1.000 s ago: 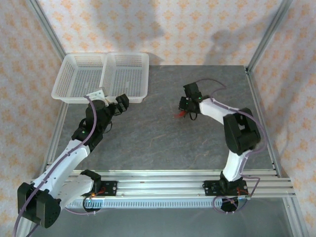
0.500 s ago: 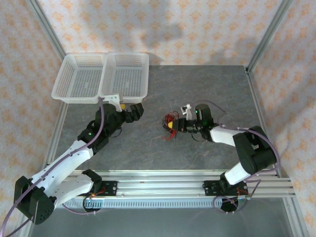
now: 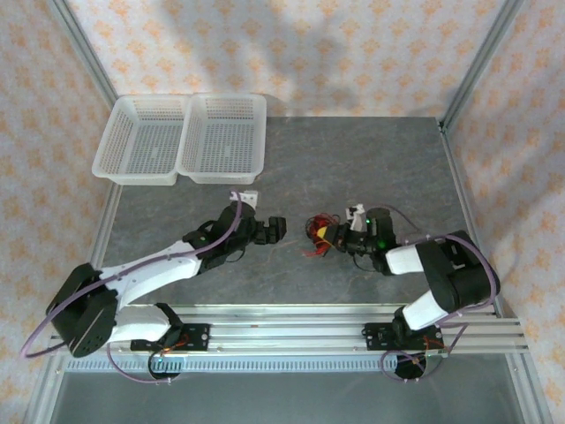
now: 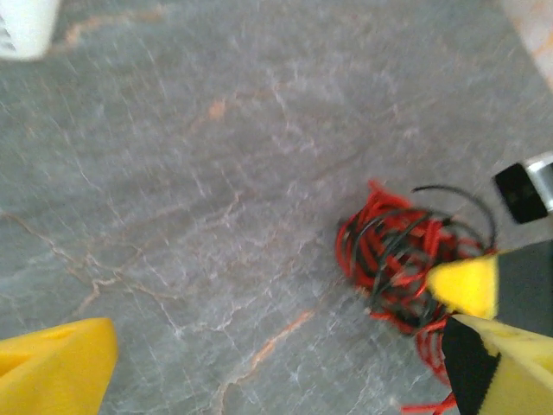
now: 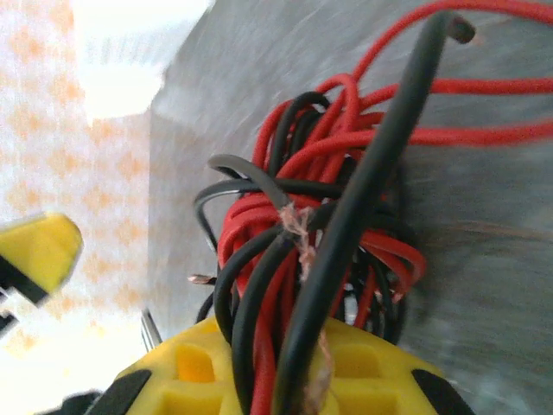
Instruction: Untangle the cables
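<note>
Red and black cables (image 3: 311, 226) remain one knotted bundle, now lying just toward 4 o'clock of the middle of the surface (image 3: 353, 159), closer to 6 o'clock than a second ago. Right gripper (image 3: 325, 235) has carried them there and stays clamped on the bundle; its wrist view shows strands running down between the yellow fingers (image 5: 371, 363). Left gripper (image 3: 275, 228) has swung away from the two white baskets (image 3: 141, 146) at 10 o'clock and now sits at 9 o'clock of the bundle, near but not touching, jaws wide apart. Judgement: one arm anchors the knot and the other is placed to take a strand. No wire is separated yet.
</note>
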